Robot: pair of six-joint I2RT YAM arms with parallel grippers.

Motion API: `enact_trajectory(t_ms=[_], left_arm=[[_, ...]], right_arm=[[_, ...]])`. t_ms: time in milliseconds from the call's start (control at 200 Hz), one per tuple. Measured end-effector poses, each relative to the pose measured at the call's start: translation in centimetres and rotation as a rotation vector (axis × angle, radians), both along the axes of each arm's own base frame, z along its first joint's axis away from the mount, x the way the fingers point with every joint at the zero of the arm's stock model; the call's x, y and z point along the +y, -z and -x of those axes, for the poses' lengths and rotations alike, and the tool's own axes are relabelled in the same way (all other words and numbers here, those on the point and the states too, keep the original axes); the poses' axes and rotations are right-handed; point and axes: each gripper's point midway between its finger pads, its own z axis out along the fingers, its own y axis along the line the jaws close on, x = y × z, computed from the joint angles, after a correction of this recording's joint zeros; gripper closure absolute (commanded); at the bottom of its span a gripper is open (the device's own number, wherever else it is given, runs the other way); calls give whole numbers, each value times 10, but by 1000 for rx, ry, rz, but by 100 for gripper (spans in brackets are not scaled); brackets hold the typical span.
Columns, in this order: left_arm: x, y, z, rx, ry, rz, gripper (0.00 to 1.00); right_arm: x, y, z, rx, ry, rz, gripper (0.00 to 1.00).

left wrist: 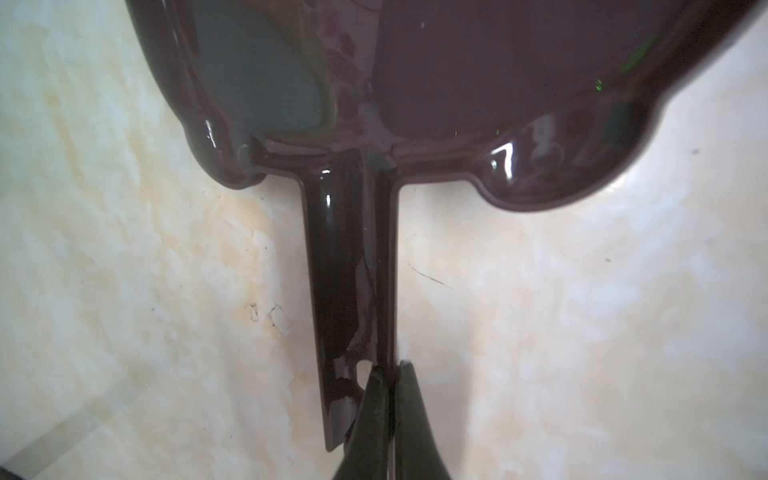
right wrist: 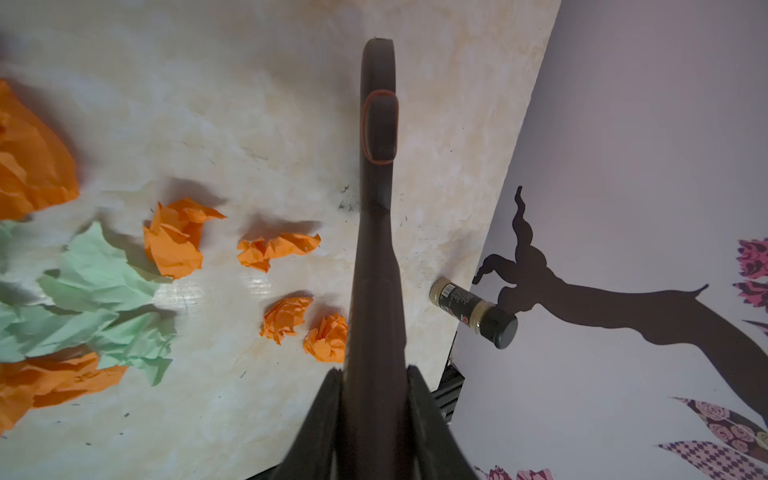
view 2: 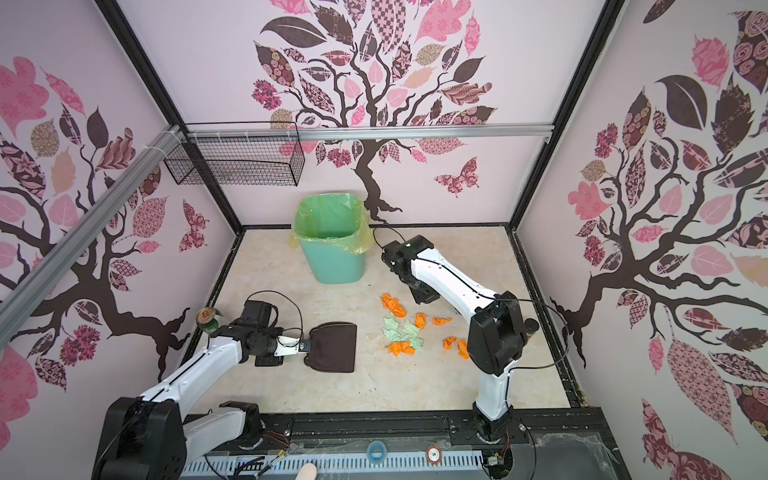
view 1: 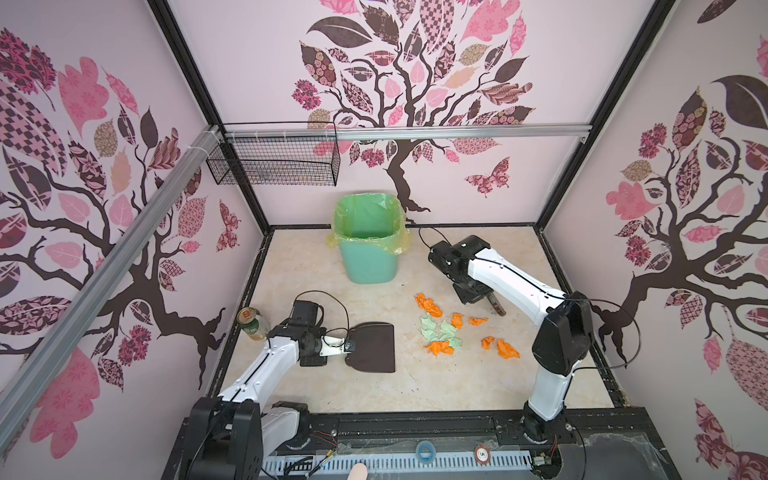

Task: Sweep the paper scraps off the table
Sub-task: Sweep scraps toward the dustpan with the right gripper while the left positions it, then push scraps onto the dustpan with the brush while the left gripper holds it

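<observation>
Orange and mint-green paper scraps [view 1: 444, 328] [view 2: 401, 328] [right wrist: 174, 245] lie scattered right of centre on the beige table [view 1: 374, 395]. A dark brown dustpan [view 1: 374, 347] [view 2: 334, 347] [left wrist: 498, 83] lies flat to their left, its open edge towards them. My left gripper [view 1: 348, 346] [view 2: 305, 346] [left wrist: 388, 368] is shut on the thin rib of the dustpan's handle [left wrist: 349, 270]. Beyond the scraps, my right gripper [view 1: 484, 298] [right wrist: 374, 370] is shut on a dark brush [view 1: 496, 307] [right wrist: 376, 208]. The brush stretches along the table's right side, and its bristles do not show.
A mint-green bin [view 1: 370, 245] [view 2: 332, 245] with a yellow-green liner stands at the back centre. A can [view 1: 251, 322] stands at the left edge behind my left arm. A spice bottle [right wrist: 473, 311] [view 2: 530, 326] stands by the right wall. A wire basket [view 1: 274, 160] hangs back left.
</observation>
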Motion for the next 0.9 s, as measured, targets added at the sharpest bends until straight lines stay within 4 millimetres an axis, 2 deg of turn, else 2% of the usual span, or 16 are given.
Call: enact_trajectory(t_ms=[175, 385, 595, 780, 900], left_arm=[[1, 1, -27, -23, -10, -18, 100], [4, -11, -66, -117, -12, -57, 100], [-4, -17, -81, -193, 37, -103, 100], [-17, -19, -85, -226, 78, -129, 100], [-26, -18, -82, -220, 94, -139, 100]], right_arm=[[6, -14, 12, -24, 18, -96, 100], [19, -7, 23, 29, 40, -184, 100], [21, 4, 35, 74, 70, -215, 100], [28, 2, 40, 95, 77, -259, 100], [43, -8, 41, 105, 67, -331, 100]])
